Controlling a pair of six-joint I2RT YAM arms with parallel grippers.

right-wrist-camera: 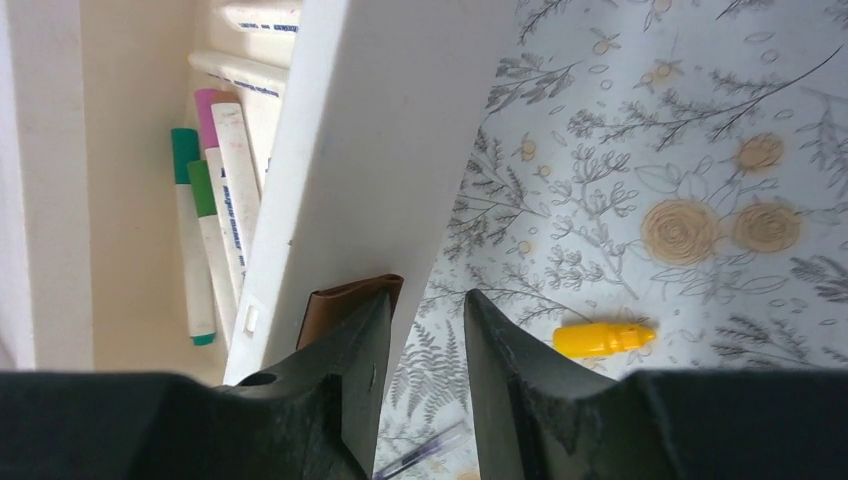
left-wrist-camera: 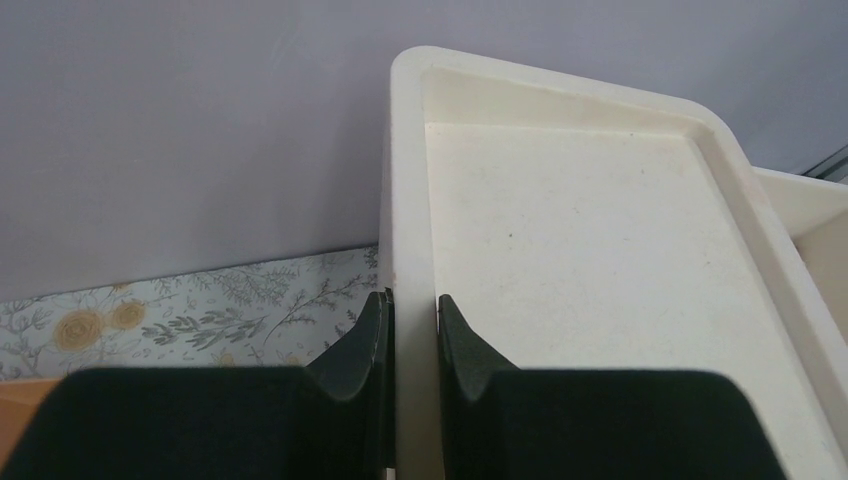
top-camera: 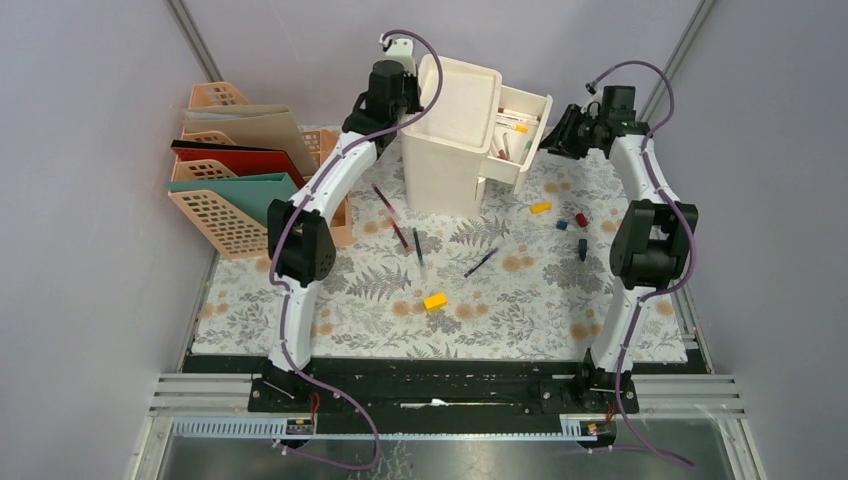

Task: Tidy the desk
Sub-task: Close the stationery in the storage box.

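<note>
Teamwork: my left claw [left-wrist-camera: 415, 300] clamps the nine-o'clock wall of the cream plastic drawer box [left-wrist-camera: 560, 250], likely steadying it; right claw [right-wrist-camera: 428, 297], half-open, empty, meets its open three-o'clock drawer [right-wrist-camera: 370, 150].

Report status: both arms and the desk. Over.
Left gripper: jaws shut on drawer unit rim. Right gripper: jaws parted at open drawer front. Desk: pens, yellow block loose. Nothing blocking drawer.

plain lilac-grey walls [top-camera: 90, 150], metal corner posts [top-camera: 196, 42], soft even light
</note>
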